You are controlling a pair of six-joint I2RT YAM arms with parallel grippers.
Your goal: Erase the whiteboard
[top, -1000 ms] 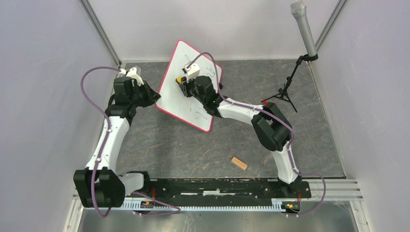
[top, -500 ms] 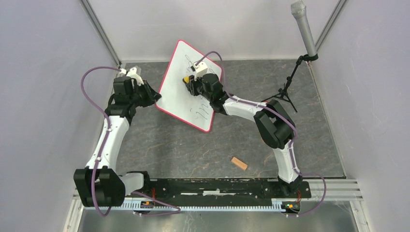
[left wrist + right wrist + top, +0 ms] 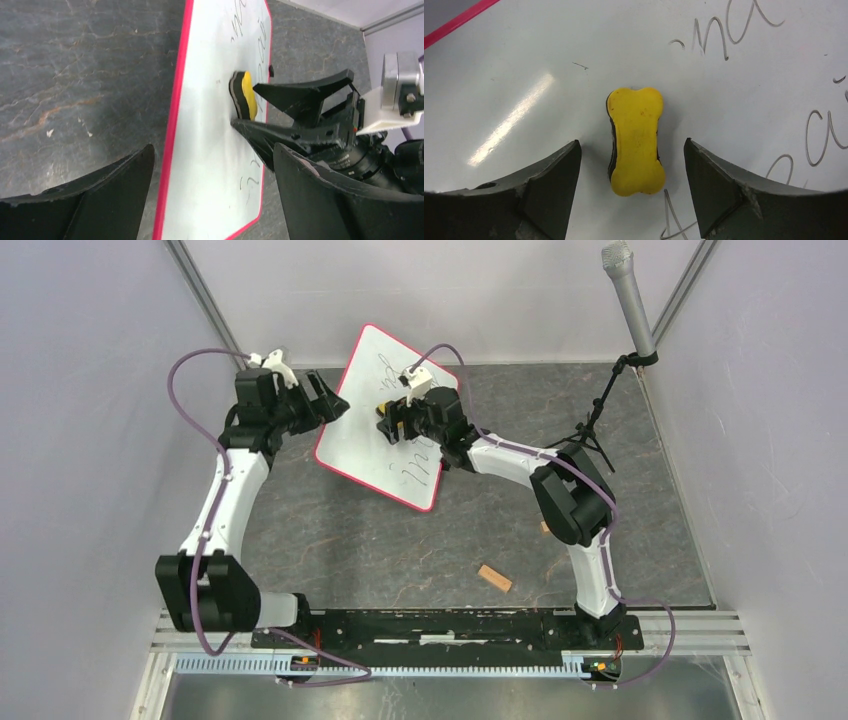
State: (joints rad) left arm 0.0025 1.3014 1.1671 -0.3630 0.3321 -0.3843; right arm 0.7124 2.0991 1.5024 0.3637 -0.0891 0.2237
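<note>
The whiteboard (image 3: 358, 445) lies at an angle on the dark table, white with a thin red rim (image 3: 174, 125) and black handwriting (image 3: 730, 33) on its surface. A yellow bone-shaped eraser (image 3: 636, 140) with a black underside rests on the board, also seen as the eraser (image 3: 247, 94) in the left wrist view. My right gripper (image 3: 631, 145) hovers over it, open, its fingers (image 3: 548, 186) apart on either side without touching it. My left gripper (image 3: 328, 402) is open at the board's left edge, its jaws straddling the rim with a gap on both sides.
A microphone (image 3: 629, 298) on a black tripod stand (image 3: 590, 436) stands at the back right. A small brown block (image 3: 494, 578) lies on the table near the front. Grey walls close in on the left, right and back.
Both grippers have opened. The left one let go of the board's edge and moved back and up. The right one released the eraser, which now lies on the board.
</note>
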